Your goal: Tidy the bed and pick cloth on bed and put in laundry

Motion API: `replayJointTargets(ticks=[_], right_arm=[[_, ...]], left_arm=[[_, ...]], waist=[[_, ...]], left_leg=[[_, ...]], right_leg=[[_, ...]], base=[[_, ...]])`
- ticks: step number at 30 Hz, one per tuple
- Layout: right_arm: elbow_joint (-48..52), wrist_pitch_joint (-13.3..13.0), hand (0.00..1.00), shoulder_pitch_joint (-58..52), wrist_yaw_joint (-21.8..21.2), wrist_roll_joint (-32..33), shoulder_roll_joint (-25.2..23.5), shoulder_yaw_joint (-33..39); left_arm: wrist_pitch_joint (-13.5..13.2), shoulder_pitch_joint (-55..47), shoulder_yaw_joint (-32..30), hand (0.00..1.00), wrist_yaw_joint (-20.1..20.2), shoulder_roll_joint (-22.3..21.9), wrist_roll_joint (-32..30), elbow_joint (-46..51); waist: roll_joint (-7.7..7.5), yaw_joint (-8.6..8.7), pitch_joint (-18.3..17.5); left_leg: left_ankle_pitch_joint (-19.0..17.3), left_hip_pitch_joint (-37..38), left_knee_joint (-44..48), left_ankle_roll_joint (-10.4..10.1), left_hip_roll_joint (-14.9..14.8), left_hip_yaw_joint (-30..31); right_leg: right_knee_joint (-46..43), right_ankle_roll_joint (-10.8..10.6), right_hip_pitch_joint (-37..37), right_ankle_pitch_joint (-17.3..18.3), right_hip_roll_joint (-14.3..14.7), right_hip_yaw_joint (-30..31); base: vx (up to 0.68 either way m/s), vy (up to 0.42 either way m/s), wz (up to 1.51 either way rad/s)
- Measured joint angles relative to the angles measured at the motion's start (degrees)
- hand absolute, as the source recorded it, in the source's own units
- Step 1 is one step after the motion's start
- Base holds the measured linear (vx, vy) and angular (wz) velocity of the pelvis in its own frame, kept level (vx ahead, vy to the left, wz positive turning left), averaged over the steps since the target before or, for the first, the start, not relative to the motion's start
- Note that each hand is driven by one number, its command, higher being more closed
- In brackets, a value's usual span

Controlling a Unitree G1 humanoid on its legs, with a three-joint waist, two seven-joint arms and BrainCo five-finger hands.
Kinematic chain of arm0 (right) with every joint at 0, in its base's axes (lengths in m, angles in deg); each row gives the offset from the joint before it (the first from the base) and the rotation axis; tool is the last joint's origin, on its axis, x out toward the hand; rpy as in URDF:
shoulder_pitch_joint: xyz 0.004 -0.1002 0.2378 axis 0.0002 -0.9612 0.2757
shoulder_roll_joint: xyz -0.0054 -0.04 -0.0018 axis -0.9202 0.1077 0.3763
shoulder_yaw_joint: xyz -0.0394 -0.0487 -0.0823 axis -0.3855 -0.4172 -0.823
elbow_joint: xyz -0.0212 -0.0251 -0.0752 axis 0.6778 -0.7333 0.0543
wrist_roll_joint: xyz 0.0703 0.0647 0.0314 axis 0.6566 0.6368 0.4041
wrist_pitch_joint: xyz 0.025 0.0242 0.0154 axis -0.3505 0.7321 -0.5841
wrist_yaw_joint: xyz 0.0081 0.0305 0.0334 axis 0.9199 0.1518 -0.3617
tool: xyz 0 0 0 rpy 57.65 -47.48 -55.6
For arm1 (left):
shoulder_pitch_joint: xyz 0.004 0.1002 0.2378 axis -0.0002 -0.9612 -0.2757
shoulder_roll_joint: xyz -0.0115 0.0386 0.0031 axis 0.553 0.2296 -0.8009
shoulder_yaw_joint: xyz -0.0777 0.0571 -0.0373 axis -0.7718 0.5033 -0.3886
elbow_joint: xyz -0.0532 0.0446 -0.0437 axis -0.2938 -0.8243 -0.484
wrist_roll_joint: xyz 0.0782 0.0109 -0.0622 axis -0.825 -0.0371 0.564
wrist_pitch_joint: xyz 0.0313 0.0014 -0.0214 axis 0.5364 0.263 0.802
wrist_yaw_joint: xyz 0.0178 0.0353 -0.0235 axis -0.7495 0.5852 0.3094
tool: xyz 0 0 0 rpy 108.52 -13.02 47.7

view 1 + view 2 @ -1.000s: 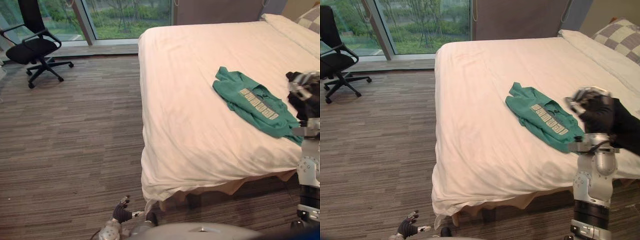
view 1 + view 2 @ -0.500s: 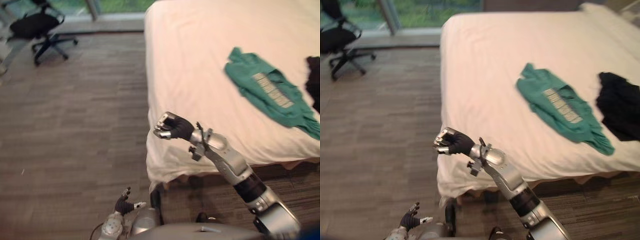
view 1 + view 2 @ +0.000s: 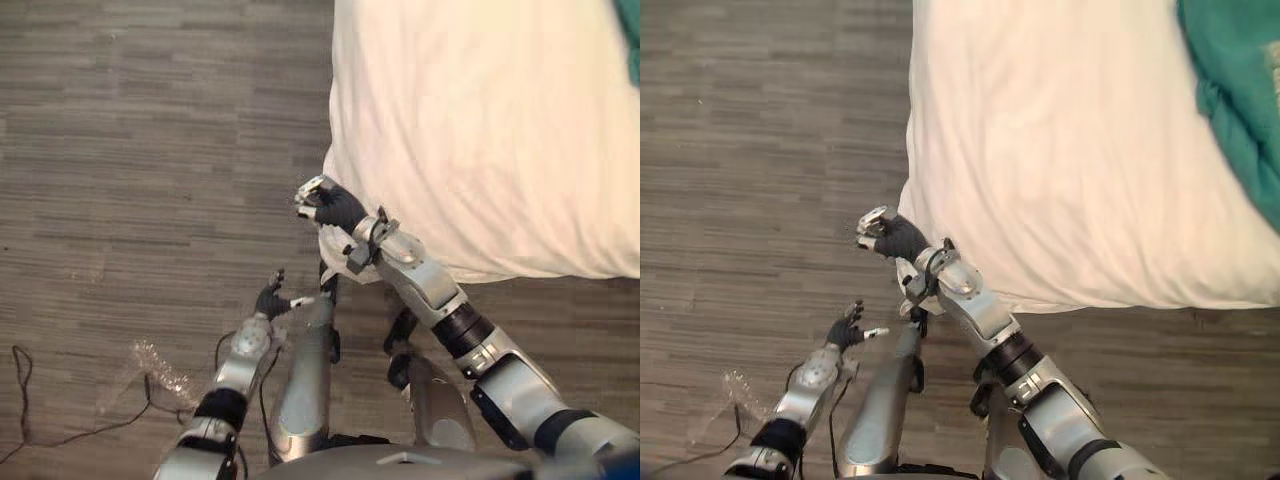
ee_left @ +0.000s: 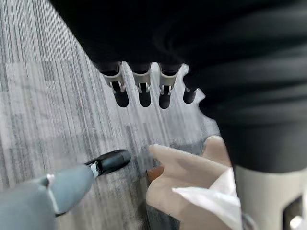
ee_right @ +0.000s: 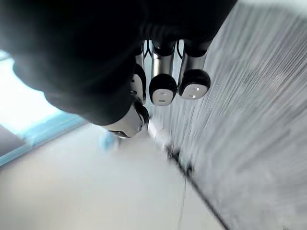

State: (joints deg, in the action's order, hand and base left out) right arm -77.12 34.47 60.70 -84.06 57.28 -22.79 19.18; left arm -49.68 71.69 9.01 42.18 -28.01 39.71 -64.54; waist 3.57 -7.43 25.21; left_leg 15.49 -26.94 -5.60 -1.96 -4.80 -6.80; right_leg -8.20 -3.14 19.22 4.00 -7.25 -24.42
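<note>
The green cloth (image 3: 1235,90) lies crumpled on the white bed (image 3: 480,130), far over toward its right side. My right hand (image 3: 328,205) hovers at the bed's near left corner, just off the sheet's hanging edge, with its fingers (image 5: 163,88) curled into a fist and nothing in them. My left hand (image 3: 270,300) hangs low over the floor in front of that corner, fingers (image 4: 140,91) straight and spread, holding nothing. Both hands are well away from the green cloth.
Striped wood-look flooring (image 3: 150,150) spreads to the left of the bed. A scrap of clear plastic (image 3: 150,365) lies on it at the lower left. The sheet's edge and tan bed skirt (image 4: 192,172) hang at the corner near my left hand.
The camera has tipped down toward the floor and the bed's foot. My right arm swung from over the bed's right side to its near left corner, fingers curling tighter.
</note>
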Motion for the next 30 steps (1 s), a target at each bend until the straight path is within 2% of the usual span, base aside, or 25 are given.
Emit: replayJointTargets(ticks=[2,6,9,11,15,17,19,21,22,25,26,27,28,29,30], right_arm=[[-0.98,-0.19,1.0,1.34,1.34,0.08,0.39,2.35],[-0.39,-1.22,1.0,2.4,1.84,0.34,1.28,2.96],[0.26,-1.34,1.0,2.55,1.91,1.18,1.22,3.45],[1.34,-2.04,1.0,2.47,0.8,2.96,0.84,3.74],[1.86,-3.13,1.0,0.27,-1.99,6.13,-1.81,5.45],[1.78,-4.95,1.0,-3.05,-5.46,9.76,-3.26,6.2],[1.5,-5.39,1.0,-5.43,-7.77,10.6,-3.48,6.59],[0.39,-5.53,1.0,-9.48,-10.77,12.49,-5.54,8.36],[-0.39,-5.55,1.0,-11.31,-11.61,13.29,-6.26,9.56],[-1.9,-6.37,1.0,-18.41,-12.79,16.08,-6.88,17.55],[-4.36,-7.15,1.0,-20.17,-12.52,17.3,-6.71,23.34],[-6.92,-7.99,1.0,-21.47,-12.08,18.68,-5.89,29.14],[-7.97,-8.5,1.0,-22.07,-11.93,19.18,-5.11,31.33],[-10.38,-9.65,1.0,-24.12,-11.78,19.97,-2.22,35.86],[-10.53,-9.72,1.0,-24.21,-11.78,20.04,-1.85,36.14]], left_arm=[[0.41,2.82,0.11,0.0,-0.08,-0.81,0.12,-1.25],[1.47,7.99,-0.17,0.0,-0.33,-2.25,2.66,-1.21],[2.52,12.17,-2.5,0.0,-1.0,-3.26,4.57,0.25],[3.79,13.22,-5.9,0.0,-1.18,-4.34,5.18,3.73],[6.0,13.18,-9.41,0.0,-1.12,-4.63,6.27,4.12],[6.79,13.58,-11.23,0.0,-1.04,-3.97,6.27,4.09],[7.27,13.54,-11.69,0.0,-0.83,-3.8,6.26,4.08],[7.39,13.52,-11.44,0.0,-0.14,-2.67,6.25,3.86],[7.45,13.48,-11.3,0.0,0.14,-2.58,6.23,3.72],[7.42,12.99,-9.15,0.0,1.45,-1.86,6.2,3.67],[7.38,12.74,-9.09,0.0,1.69,-1.84,6.2,3.6],[7.32,12.56,-9.01,0.0,1.72,-1.82,6.19,3.13],[7.29,12.58,-8.75,0.0,1.77,-1.83,6.15,2.65],[7.29,12.05,-8.59,0.0,2.6,-1.8,6.13,1.28],[7.29,11.93,-8.59,0.0,2.68,-1.8,6.12,1.19]], waist=[[0.6,0.25,1.1],[1.61,0.38,1.72],[1.44,0.83,1.84],[0.76,0.95,2.21],[0.07,1.84,2.44],[-1.54,2.4,3.28],[-2.3,3.39,3.26],[-4.16,4.03,3.14],[-4.45,4.22,3.09],[-4.75,5.49,2.91],[-4.76,6.63,2.87],[-4.89,7.04,2.73],[-4.96,7.1,2.68],[-4.93,7.22,2.64],[-4.92,7.27,2.63]], left_leg=[[0.78,-1.46,0.0,-1.07,0.52,1.37],[0.74,-4.72,-0.02,-1.18,1.14,1.09],[0.46,-6.94,-0.02,-1.54,1.35,0.69],[0.54,-8.11,-0.03,-1.46,1.37,-0.88],[0.58,-7.83,-0.02,-0.41,1.35,-2.56],[0.75,-6.3,-0.01,0.25,1.13,-3.92],[0.68,-5.19,0.0,0.41,1.1,-4.32],[-0.56,-2.27,-0.01,1.12,0.94,-6.79],[-1.09,-0.92,-0.02,1.32,0.83,-7.74],[-2.9,3.49,-0.05,1.96,0.76,-11.0],[-3.26,4.9,-0.05,2.19,0.76,-12.06],[-3.59,6.03,-0.06,2.24,0.82,-12.76],[-3.78,6.55,-0.07,2.17,0.82,-13.15],[-4.27,8.39,-0.08,2.09,0.82,-14.03],[-4.3,8.55,-0.09,2.06,0.82,-14.1]], right_leg=[[-3.44,-0.03,3.32,1.27,-1.35,0.95],[-10.38,-0.1,10.52,3.97,-3.38,3.14],[-14.94,0.19,14.83,5.5,-4.56,3.59],[-17.07,0.44,17.52,6.02,-5.01,4.83],[-17.37,0.44,18.01,5.95,-5.06,6.03],[-16.63,0.44,16.69,5.44,-4.79,6.66],[-15.87,0.34,15.45,5.16,-4.69,6.79],[-14.83,0.15,13.46,4.42,-4.33,8.65],[-13.98,0.02,12.17,3.97,-4.09,9.36],[-11.07,-0.62,7.96,2.97,-3.76,11.31],[-9.86,-0.93,6.25,2.47,-3.75,11.59],[-8.79,-1.2,5.04,1.88,-3.68,11.85],[-8.26,-1.4,4.44,1.58,-3.62,12.17],[-6.5,-1.72,2.17,0.74,-3.39,12.67],[-6.35,-1.75,1.99,0.67,-3.37,12.69]], base=[[0.02,0.017,-0.12],[-0.02,0.016,-0.14],[-0.02,0.002,0.01],[-0.02,0.001,-0.12],[0.04,0.02,-0.14],[0.07,0.018,-0.16],[0.04,0.018,-0.11],[0.03,0.027,-0.42],[0.01,0.032,-0.54],[-0.01,0.05,-0.41],[0.0,0.048,-0.22],[0.0,0.048,-0.23],[0.05,0.05,-0.32],[0.04,0.029,-0.23],[0.07,0.032,-0.26]])
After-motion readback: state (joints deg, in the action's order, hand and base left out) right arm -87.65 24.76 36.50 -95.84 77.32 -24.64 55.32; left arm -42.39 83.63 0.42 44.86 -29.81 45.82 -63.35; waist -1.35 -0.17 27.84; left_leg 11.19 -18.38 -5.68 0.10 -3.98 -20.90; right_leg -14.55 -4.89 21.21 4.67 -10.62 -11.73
